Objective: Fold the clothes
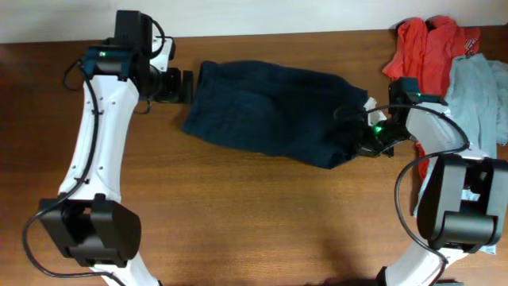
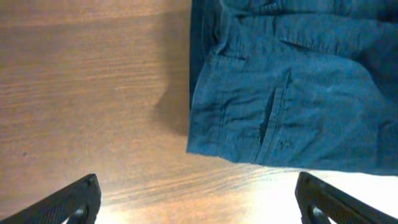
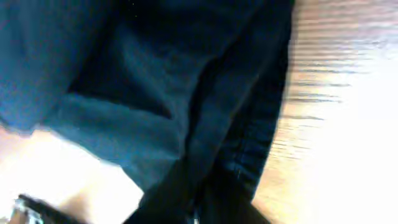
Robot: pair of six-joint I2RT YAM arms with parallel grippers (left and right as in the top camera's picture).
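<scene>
The clothes point(image 1: 270, 111), dark navy shorts, lie bunched across the middle of the wooden table. My left gripper point(image 1: 187, 86) sits just off their left edge, open and holding nothing. In the left wrist view its two dark fingers point(image 2: 74, 199) stand far apart over bare wood, with the cloth's hemmed corner point(image 2: 292, 93) ahead of my left gripper point(image 2: 196, 190). My right gripper point(image 1: 363, 135) is at the shorts' right end. In the right wrist view a dark fold of the cloth point(image 3: 155, 93) runs down into my right gripper point(image 3: 199, 214); its fingers are hard to tell from the fabric.
A red garment point(image 1: 429, 48) and a pale blue-grey shirt point(image 1: 476, 87) are heaped at the back right corner, close behind the right arm. Bare wooden table point(image 1: 262, 222) stretches in front of the shorts.
</scene>
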